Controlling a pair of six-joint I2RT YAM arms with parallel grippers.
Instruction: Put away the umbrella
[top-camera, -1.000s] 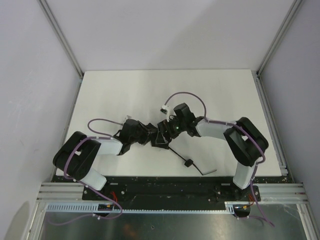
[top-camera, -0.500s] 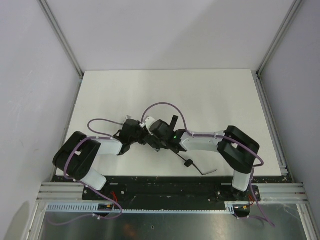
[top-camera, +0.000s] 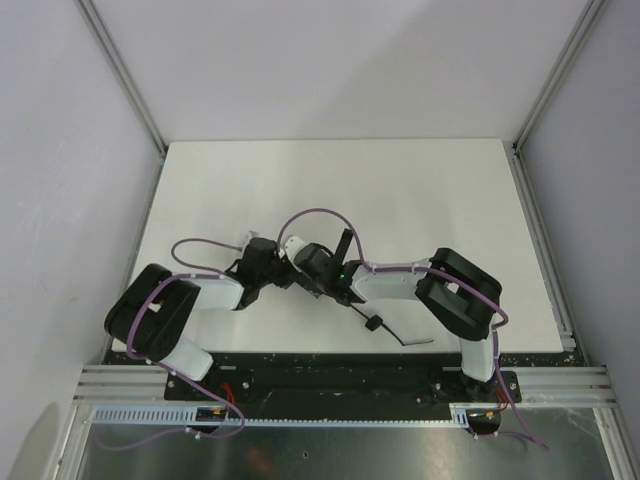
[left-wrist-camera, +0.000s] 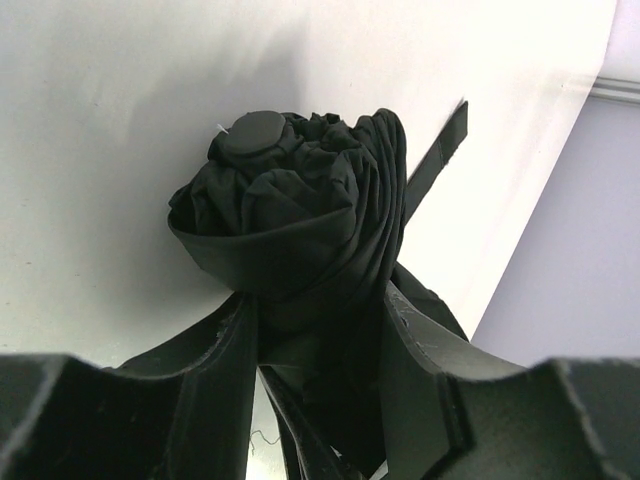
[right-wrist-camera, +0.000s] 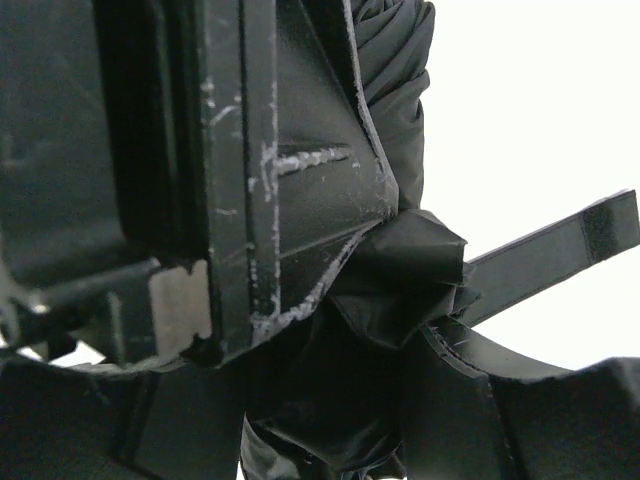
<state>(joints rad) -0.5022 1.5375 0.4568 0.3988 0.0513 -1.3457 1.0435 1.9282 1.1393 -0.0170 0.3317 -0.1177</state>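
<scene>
left end effector (left-wrist-camera: 318, 320): clamped on the umbrella (left-wrist-camera: 300, 190), a finger on either side of the bunched fabric
right end effector (right-wrist-camera: 335, 405): jaws around the same bundle, honestly can't tell if it's biting yet
umbrella spot: near-middle of the table (top-camera: 300, 180), between both arms, knob handle (top-camera: 375, 323) poking toward the near edge
step: looks like securing the bundle
next: probably a firm right grip, then push the shaft (top-camera: 355, 308) in without the fabric slipping

Both arms bend inward and meet in the middle. The left pincer (left-wrist-camera: 318, 300) is clamped on the umbrella (left-wrist-camera: 300, 200); the right pincer (right-wrist-camera: 330, 385) stands around it, grip not clear.
</scene>
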